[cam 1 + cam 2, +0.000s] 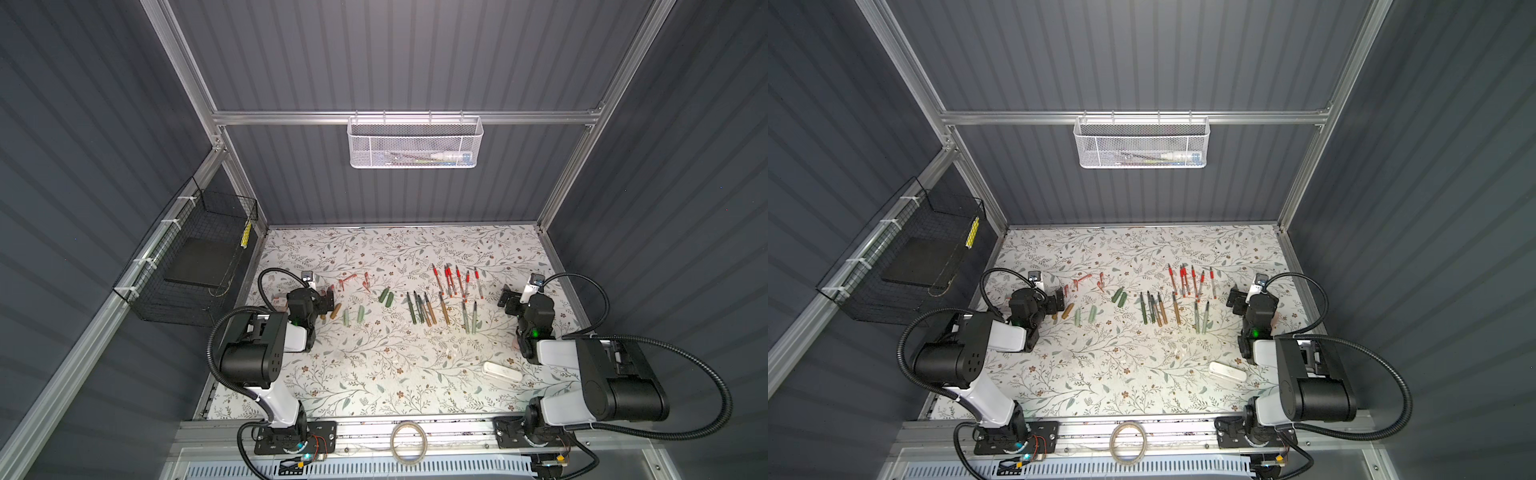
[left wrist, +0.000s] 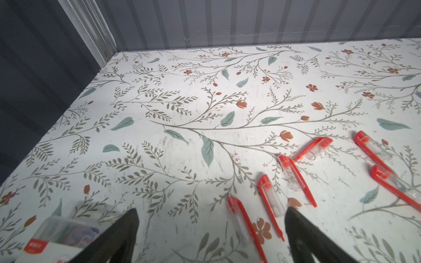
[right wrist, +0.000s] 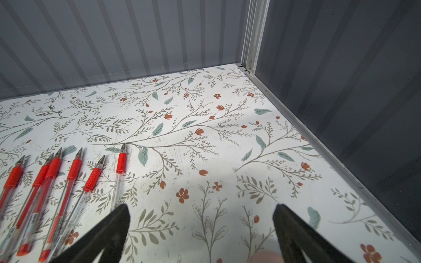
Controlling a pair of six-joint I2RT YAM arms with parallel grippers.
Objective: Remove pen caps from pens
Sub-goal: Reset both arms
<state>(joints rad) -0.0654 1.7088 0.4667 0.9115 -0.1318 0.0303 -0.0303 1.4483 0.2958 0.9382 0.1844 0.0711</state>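
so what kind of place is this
Probably a robot lab cell: a left arm and right arm bolted to a front rail, an aluminium frame with grey panel walls around the floral tabletop, a white mesh basket hung on it.

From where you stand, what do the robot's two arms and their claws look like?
The left arm and right arm are chunky black cylinders joined by glossy white shells. A ribbed black hose loops along each, and a small green light glows near each wrist. The left gripper and right gripper each end in two tapering black fingers.
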